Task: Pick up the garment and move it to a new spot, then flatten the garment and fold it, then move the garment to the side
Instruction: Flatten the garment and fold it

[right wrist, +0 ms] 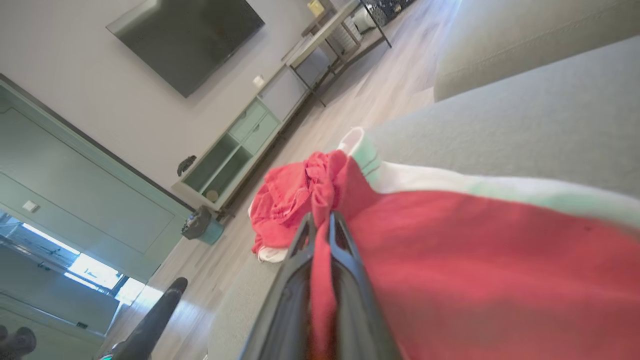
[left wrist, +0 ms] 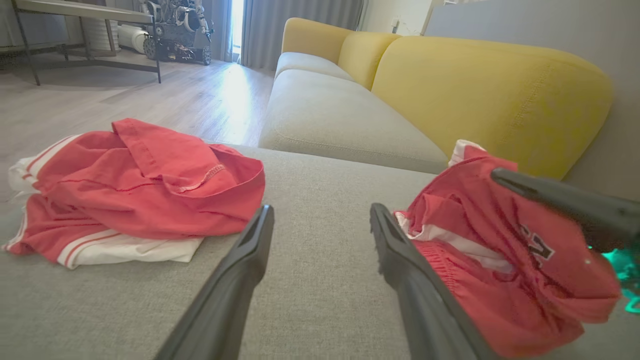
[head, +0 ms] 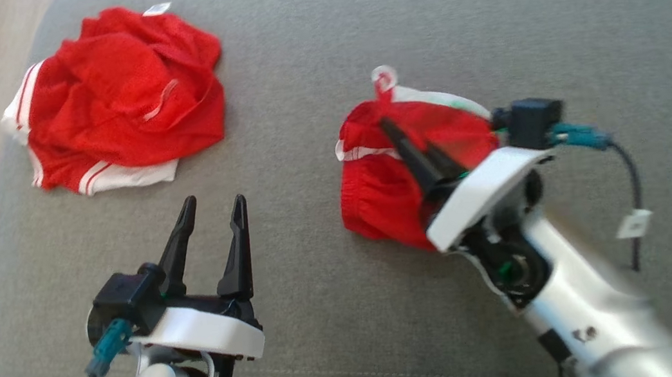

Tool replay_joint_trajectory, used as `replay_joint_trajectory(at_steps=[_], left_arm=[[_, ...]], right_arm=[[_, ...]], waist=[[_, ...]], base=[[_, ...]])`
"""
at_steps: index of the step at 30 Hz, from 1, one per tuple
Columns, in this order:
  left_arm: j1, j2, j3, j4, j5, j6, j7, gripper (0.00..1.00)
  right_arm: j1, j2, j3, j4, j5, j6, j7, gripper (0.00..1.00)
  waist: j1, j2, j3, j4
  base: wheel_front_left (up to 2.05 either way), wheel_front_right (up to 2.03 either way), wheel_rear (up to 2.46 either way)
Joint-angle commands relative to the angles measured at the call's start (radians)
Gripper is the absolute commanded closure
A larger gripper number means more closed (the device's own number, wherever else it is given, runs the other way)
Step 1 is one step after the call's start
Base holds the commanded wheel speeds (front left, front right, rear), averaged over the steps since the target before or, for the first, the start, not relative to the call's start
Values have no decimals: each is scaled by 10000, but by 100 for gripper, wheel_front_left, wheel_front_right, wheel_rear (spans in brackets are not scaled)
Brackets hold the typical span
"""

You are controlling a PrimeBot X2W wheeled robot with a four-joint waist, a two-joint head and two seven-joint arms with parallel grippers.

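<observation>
I see right end effector (head: 384,123) clamped on bunched red garment (head: 378,209), right-centre on grey cushion (head: 450,18); left end effector (head: 213,203) open, empty, garment lying to its right; second red garment (head: 124,106) far-left, well apart

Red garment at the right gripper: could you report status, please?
Right gripper shut on bunched red mesh garment. Left gripper open, empty. Second red garment lies clear.
</observation>
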Motion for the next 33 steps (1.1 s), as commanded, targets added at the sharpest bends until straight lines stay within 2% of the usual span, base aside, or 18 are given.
replay_joint_trajectory(at_steps=[1, 6, 7, 8, 14, 18, 22, 23, 33], left_arm=[[-337, 34, 240, -254, -72, 86, -122, 0], [-405, 33, 160, -251, -194, 148, -122, 0], [-422, 33, 165, -264, -207, 164, -122, 0], [-434, 33, 177, -276, -214, 178, -122, 0], [-449, 33, 312, -347, -126, 204, -122, 0], [-390, 74, 458, -355, -24, 193, -122, 0], [-280, 130, 611, -385, 59, 220, -122, 0], [-280, 130, 611, -385, 59, 220, -122, 0], [-68, 395, 960, -564, 138, 377, -122, 0]], right_arm=[[-480, 105, 511, 71, 178, -7, -303, 100], [-1023, 105, 1678, 1532, 584, -7, -1084, 100], [-1102, 106, 1886, 1729, 648, -7, -1204, 63], [-1174, 106, 2072, 1864, 716, -7, -1346, 0], [-1495, 106, 3028, 1491, 890, -7, -2251, 0], [-1543, 106, 2784, 979, 416, -7, -2853, 0], [-1167, -9, 1634, 657, -456, -7, -3072, 0], [-1167, -9, 1634, 657, -456, -7, -3072, 0], [1039, -890, -2298, -783, -3041, -7, -2344, 0]], waist=[[0, 0, 157, 189], [0, 0, 358, 322], [0, 0, 401, 309], [0, 0, 432, 283], [0, 0, 473, -107], [0, 0, 352, -502], [0, 0, 158, -870], [0, 0, 158, -870], [0, 0, -187, -1356]], base=[[0, 0, 0], [0, 0, 0], [0, 0, 0], [0, 0, 0], [0, 0, 0], [0, 0, 0], [0, 0, 0], [0, 0, 0], [0, 0, 0]])
